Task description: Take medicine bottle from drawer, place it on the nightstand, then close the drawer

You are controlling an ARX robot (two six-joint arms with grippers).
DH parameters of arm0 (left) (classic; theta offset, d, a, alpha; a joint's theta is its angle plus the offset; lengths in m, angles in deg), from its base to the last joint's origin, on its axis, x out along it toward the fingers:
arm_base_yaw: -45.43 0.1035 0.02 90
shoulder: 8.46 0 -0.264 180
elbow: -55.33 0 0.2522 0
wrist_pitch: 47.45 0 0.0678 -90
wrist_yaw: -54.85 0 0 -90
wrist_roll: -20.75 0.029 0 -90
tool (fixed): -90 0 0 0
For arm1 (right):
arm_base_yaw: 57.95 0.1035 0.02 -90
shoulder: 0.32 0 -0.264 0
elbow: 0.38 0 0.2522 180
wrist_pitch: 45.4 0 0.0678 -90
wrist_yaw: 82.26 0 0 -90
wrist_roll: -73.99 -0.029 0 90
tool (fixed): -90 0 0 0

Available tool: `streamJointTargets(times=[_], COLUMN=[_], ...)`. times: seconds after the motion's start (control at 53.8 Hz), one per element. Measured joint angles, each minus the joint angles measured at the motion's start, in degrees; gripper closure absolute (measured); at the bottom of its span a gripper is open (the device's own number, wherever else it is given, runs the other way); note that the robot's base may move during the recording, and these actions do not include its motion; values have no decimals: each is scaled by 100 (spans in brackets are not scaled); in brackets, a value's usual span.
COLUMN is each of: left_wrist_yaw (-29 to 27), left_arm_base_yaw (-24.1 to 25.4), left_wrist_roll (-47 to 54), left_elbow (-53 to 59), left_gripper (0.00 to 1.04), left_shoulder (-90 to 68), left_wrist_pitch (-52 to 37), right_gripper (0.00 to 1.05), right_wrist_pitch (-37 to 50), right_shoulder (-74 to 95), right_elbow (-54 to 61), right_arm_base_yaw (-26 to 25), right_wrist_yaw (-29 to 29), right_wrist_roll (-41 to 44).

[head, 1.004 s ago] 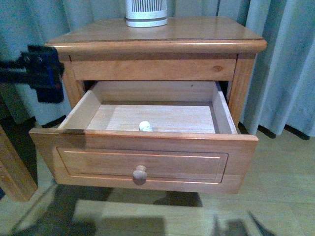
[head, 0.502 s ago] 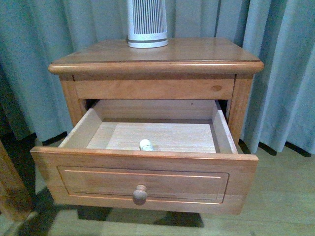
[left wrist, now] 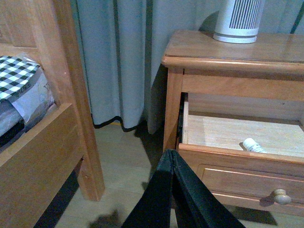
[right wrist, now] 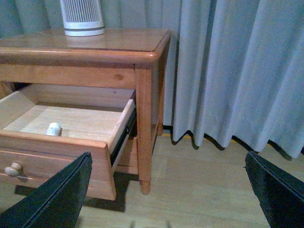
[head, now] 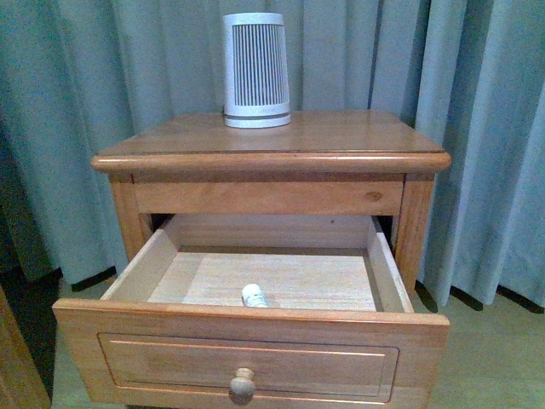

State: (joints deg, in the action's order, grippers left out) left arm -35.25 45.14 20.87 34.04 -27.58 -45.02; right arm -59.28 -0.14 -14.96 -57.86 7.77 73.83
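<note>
The nightstand (head: 272,141) stands in the middle of the front view with its drawer (head: 255,336) pulled wide open. The medicine bottle (head: 254,296) lies on its side on the drawer's pale floor, close behind the front panel. It also shows in the left wrist view (left wrist: 254,145) and the right wrist view (right wrist: 53,128). My left gripper (left wrist: 171,159) is shut and empty, low over the floor to the left of the drawer (left wrist: 237,161). My right gripper (right wrist: 166,190) is wide open and empty, low over the floor to the right of the nightstand (right wrist: 142,118). Neither arm shows in the front view.
A white tapered device with dark slats (head: 255,70) stands at the back of the nightstand top. Grey-blue curtains (head: 477,128) hang behind and beside it. A wooden bed frame (left wrist: 71,95) with checked bedding is on the left. Pale wood floor (right wrist: 199,180) lies to the right.
The front view has tilted up, so the nightstand sits lower in the picture and the whole slatted device shows. The left arm, in view a second ago, has left the front view.
</note>
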Motion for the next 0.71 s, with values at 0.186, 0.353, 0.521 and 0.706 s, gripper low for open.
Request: streamJointTargets(times=[0.186, 0.353, 0.521, 0.706], left_wrist_yaw=[0, 0, 0, -2], left_arm_base_yaw=[0, 0, 0, 4], left_wrist_roll=[0, 2, 2, 0], left_elbow=[203, 358, 461, 688], left_gripper=[102, 102, 102, 102], left_shoulder=[289, 531, 809, 1836], left_wrist_pitch=[24, 133, 284, 1115], right_gripper=[7, 7, 7, 7], right_wrist_pitch=[0, 0, 0, 0], right_shoulder=[0, 0, 0, 0], right_elbow=[0, 0, 0, 0], right_arm_base_yaw=[0, 0, 0, 0], right_wrist_yaw=[0, 0, 0, 2], right_wrist_roll=[0, 0, 0, 0])
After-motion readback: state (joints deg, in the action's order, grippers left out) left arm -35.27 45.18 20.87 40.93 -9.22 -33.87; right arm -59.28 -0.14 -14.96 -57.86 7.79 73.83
